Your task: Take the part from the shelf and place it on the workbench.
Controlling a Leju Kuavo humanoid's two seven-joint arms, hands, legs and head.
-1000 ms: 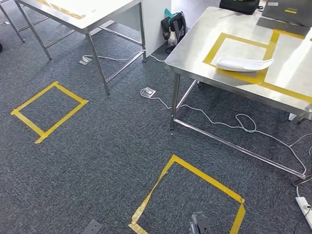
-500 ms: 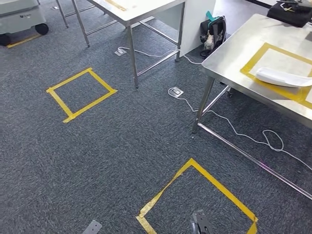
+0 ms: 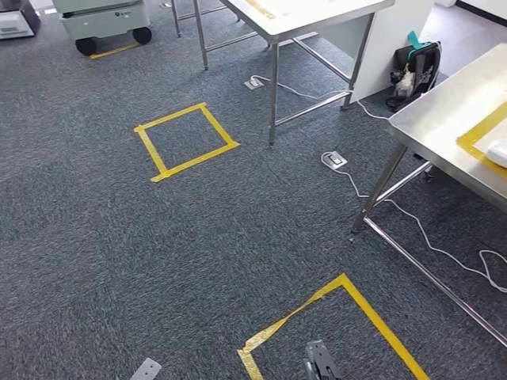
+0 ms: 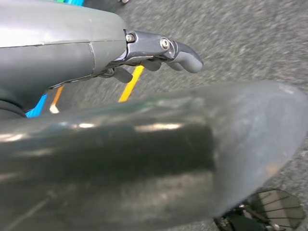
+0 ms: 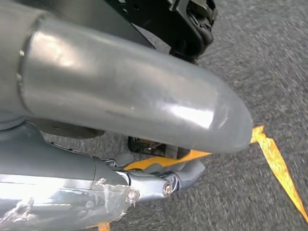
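Observation:
A white part (image 3: 497,152) lies on the steel workbench (image 3: 442,119) at the right edge of the head view, inside a yellow tape frame, cut off by the picture's edge. My left hand (image 4: 145,144) hangs over the grey carpet; its thick thumb and a straight dark finger (image 4: 178,52) are apart, with nothing between them. My right hand (image 5: 127,96) also hangs over the carpet near a yellow tape line, its fingers (image 5: 174,180) stretched out and holding nothing.
A second steel table (image 3: 310,12) stands at the back, with a grey wheeled cart (image 3: 104,20) at the far left. Two yellow tape squares (image 3: 185,141) (image 3: 335,317) mark the carpet. A white cable (image 3: 418,229), a floor socket (image 3: 335,159) and a bag (image 3: 415,63) lie near the workbench.
The camera has turned left: the whole scene slid right, the workbench and white part moved to the right edge, and the wheeled cart came into view.

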